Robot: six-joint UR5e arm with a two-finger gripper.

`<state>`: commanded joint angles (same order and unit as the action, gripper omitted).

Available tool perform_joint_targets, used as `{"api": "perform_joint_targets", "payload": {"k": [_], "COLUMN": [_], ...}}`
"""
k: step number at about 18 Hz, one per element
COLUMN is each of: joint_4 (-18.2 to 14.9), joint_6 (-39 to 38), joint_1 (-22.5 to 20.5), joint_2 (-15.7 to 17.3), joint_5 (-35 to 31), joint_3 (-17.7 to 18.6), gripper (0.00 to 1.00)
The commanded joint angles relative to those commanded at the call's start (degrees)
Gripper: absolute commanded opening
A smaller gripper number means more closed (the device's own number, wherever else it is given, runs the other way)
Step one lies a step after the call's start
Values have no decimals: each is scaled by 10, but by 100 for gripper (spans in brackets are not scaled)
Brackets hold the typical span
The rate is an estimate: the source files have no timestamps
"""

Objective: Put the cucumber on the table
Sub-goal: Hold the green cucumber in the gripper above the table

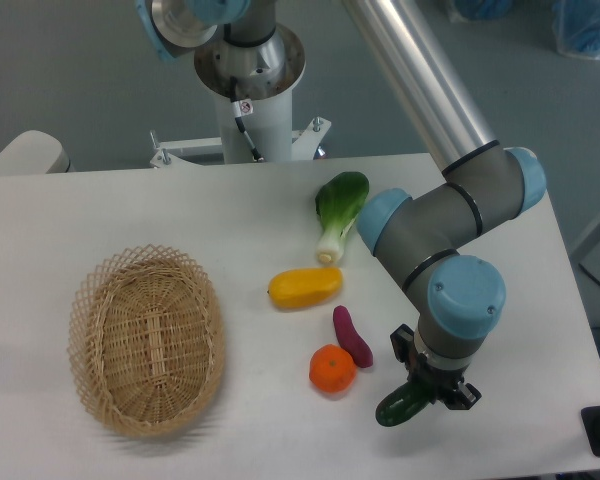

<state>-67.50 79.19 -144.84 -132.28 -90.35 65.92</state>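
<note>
1. Dark green glossy cucumber point(404, 405) gripped between the fingers of the gripper point(427, 392), near the front edge of the white table point(130, 215), toward the front right corner.
2. Fingers clamped on the cucumber's upper end; lower rounded end pointing to the front left, tilted. It hangs clear above the tabletop.
3. Grey and light blue arm point(450, 225) reaching down from the back over the right part of the table, wrist straight above the cucumber.
4. Just left of the cucumber: an orange tangerine point(332, 369), touching or nearly touching a small purple sweet potato point(352, 336) behind it.
5. Farther back, near the middle of the table: a yellow mango-like fruit point(305, 288), lying sideways.
6. Behind that, toward the back edge: a bok choy point(338, 212), white stem pointing to the front, leafy green end to the back.
7. At the front left: an oval wicker basket point(147, 340), well apart from the produce, nothing visible inside.
8. Beyond the back edge: white arm pedestal point(250, 100) with a cable.
</note>
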Motion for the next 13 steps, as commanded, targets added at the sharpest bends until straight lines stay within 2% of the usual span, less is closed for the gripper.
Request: {"api": "perform_joint_targets", "payload": {"k": [9, 13], "joint_4": [0, -4], "joint_6": [-1, 3], "joint_1": [-1, -33], "joint_2": [1, 22], "joint_5": [3, 5], "joint_3": [1, 26], "gripper": [19, 18]}}
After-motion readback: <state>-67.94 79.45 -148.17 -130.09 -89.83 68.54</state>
